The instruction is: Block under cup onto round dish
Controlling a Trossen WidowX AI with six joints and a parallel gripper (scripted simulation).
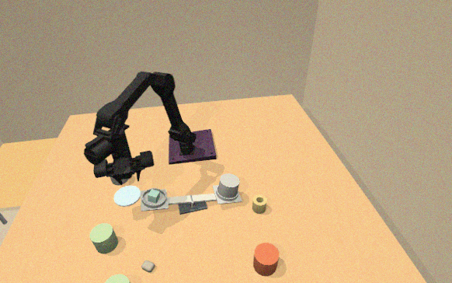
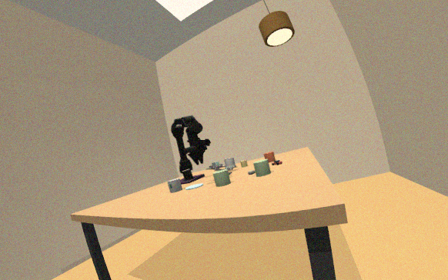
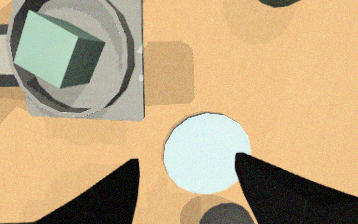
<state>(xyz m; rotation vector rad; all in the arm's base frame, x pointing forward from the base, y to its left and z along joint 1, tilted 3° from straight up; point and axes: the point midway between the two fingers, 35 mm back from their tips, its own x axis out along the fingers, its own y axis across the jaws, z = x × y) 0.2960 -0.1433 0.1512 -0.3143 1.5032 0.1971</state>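
A mint-green block sits uncovered in the ringed left pad of the small balance. A grey cup stands on the right pad. The pale blue round dish lies on the table just left of the balance. My gripper hangs above the dish, half open, with nothing between the fingers. The other grey cup stands on the table beside the dish, clear of it; in the top view the arm hides it.
Two green cylinders, an orange-red cylinder, a yellow ring and a small grey lump stand on the table in front of the balance. The arm's purple base plate lies behind it.
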